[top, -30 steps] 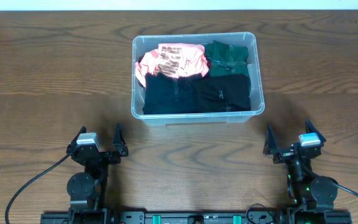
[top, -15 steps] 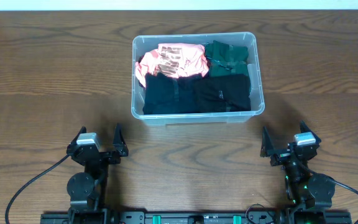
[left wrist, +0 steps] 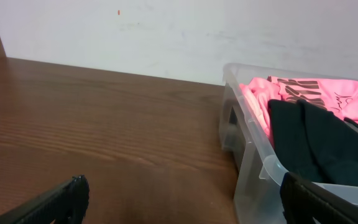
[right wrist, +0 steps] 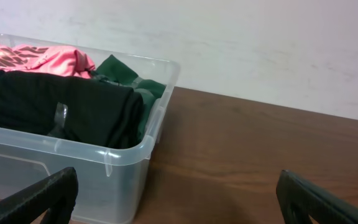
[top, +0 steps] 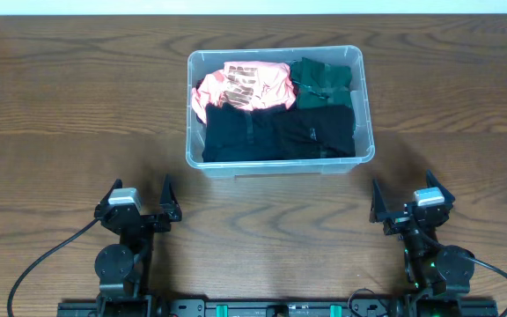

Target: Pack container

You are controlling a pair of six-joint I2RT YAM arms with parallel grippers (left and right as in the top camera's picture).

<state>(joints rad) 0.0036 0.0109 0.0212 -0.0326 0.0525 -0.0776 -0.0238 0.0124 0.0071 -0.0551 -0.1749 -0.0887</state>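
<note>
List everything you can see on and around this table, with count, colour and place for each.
clear plastic rectangular container: one, colourless, middle of the table
pink printed garment: one, pink with dark print, container's far left
dark green garment: one, green, container's far right
black folded clothing: one or two pieces, cannot tell, black, container's near half
brown wooden table: one, brown, under everything
white wall: one, white, behind the table
left hand: one, black, open, near edge
right hand: one, black, open, near edge

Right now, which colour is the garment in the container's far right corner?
The garment is dark green, clearest in the overhead view.
</note>
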